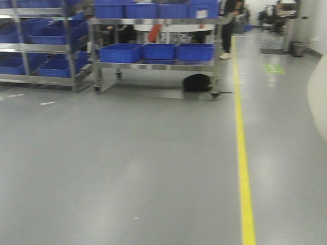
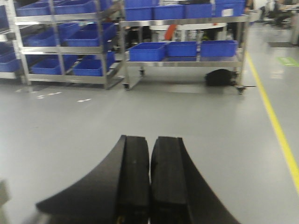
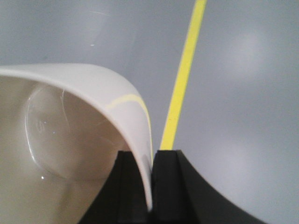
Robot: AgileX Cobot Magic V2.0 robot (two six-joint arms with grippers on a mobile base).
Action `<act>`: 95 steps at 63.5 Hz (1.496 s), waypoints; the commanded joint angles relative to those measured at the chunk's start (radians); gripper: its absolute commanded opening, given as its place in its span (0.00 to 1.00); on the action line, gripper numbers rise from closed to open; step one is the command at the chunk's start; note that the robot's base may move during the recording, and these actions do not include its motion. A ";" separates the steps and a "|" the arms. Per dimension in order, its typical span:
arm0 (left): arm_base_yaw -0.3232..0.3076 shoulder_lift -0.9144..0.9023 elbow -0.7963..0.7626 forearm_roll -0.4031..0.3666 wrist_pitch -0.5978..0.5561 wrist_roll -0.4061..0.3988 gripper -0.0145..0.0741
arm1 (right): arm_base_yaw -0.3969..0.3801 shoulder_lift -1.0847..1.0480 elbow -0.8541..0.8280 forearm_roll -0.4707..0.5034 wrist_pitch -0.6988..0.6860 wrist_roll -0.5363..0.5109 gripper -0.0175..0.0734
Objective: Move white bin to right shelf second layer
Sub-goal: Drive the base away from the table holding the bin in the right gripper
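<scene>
The right gripper point(image 3: 148, 156) clamps the near wall of the white bin point(image 3: 70, 135). One black finger point(image 3: 124, 186) sits inside the tub and the other outside, and the rim curves away to the left in the right wrist view. The bin hangs off the ground above the grey floor point(image 1: 127, 168), just beside a yellow line point(image 1: 244, 168) painted along it. The line's reflection shows on the glossy wall. In the front view the tub appears only as a pale blur at the right edge.

The left gripper point(image 2: 150, 140) carries nothing. Its two pads are pressed together with only a thin seam between them, and it points down the aisle.

Ahead, well apart from the bin, a wheeled cart point(image 1: 153, 65) holds blue crates point(image 1: 120, 52) on its flat decks, with a black bag point(image 1: 196, 82) on the floor beneath it. To the cart's left stands a steel rack point(image 1: 38, 79) with sloped levels, also loaded with blue crates. A person point(image 1: 228, 30) in dark trousers stands at the cart's right end, close to the yellow line. A green marking point(image 1: 274, 68) lies on the floor beyond the line.
</scene>
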 commanded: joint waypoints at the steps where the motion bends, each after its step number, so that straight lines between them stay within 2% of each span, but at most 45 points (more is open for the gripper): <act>1: -0.004 -0.013 0.037 -0.006 -0.084 -0.003 0.26 | -0.006 -0.002 -0.028 0.012 -0.069 0.000 0.27; 95: -0.004 -0.013 0.037 -0.006 -0.084 -0.003 0.26 | -0.006 -0.002 -0.028 0.012 -0.069 0.000 0.27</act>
